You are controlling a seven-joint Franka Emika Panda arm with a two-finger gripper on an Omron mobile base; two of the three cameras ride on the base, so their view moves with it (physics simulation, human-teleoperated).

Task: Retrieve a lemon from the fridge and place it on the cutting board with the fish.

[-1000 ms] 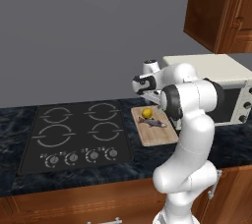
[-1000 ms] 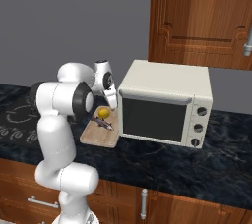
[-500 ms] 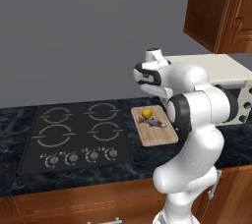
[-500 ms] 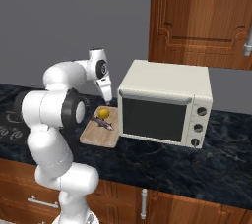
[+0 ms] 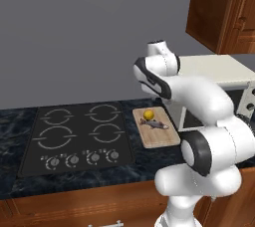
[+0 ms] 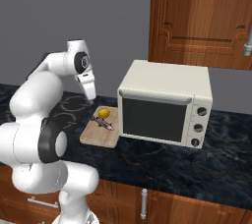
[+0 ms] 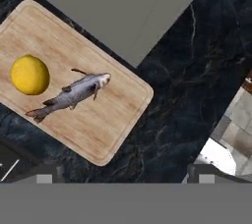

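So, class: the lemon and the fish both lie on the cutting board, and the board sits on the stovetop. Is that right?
Not quite. The lemon and fish do lie on the board, but the board sits on the dark counter between the stovetop and the oven, not on the stovetop. The left base view shows it.

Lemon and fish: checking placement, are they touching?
Apart. The hand view shows a strip of bare cutting board between the lemon and the fish.
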